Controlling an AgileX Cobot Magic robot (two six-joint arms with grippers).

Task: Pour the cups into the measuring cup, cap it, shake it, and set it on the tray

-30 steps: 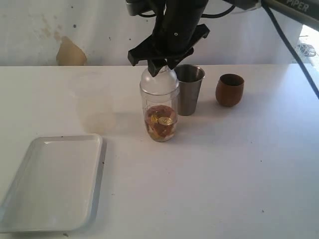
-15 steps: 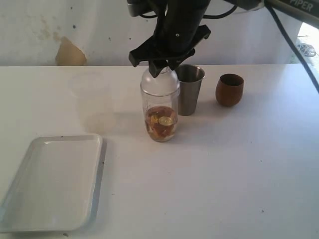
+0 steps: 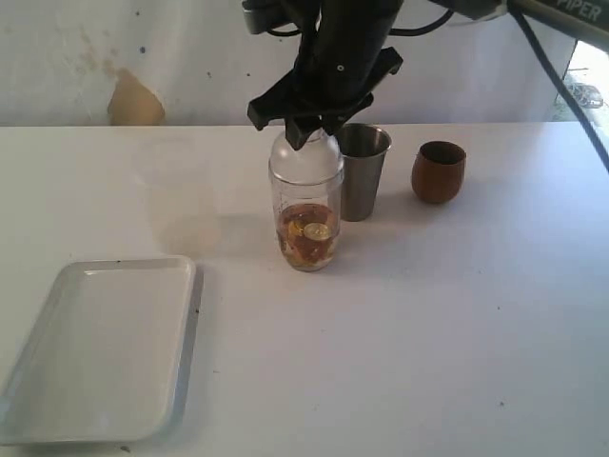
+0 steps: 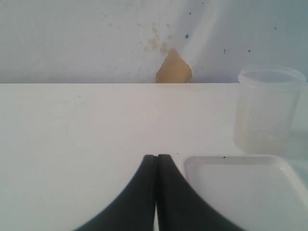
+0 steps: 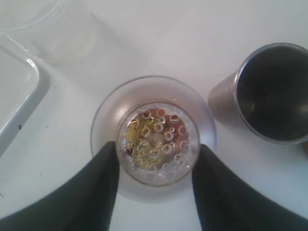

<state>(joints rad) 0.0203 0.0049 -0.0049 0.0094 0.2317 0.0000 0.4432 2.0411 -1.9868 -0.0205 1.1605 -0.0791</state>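
Note:
The measuring cup (image 3: 306, 219) stands at mid-table with gold and brown pieces (image 3: 306, 240) in its bottom. A clear dome lid (image 3: 304, 157) sits on its mouth. My right gripper (image 3: 306, 129) comes down from above with its fingers pressed on either side of the dome (image 5: 156, 142). Right behind it is the steel tumbler (image 3: 363, 171), upright and dark inside (image 5: 272, 94). The wooden cup (image 3: 439, 171) is farther right. The white tray (image 3: 105, 352) lies at the front left. My left gripper (image 4: 157, 159) is shut on nothing, well above the table beside the tray's rim (image 4: 231, 159).
A faint clear plastic tub (image 4: 269, 108) stands beyond the tray, at the back left of the table (image 3: 166, 162). A tan patch (image 3: 133, 100) marks the wall behind. The table's back edge runs along the wall.
The right gripper and the capped measuring cup have shifted a few pixels to the right. Everything else is still.

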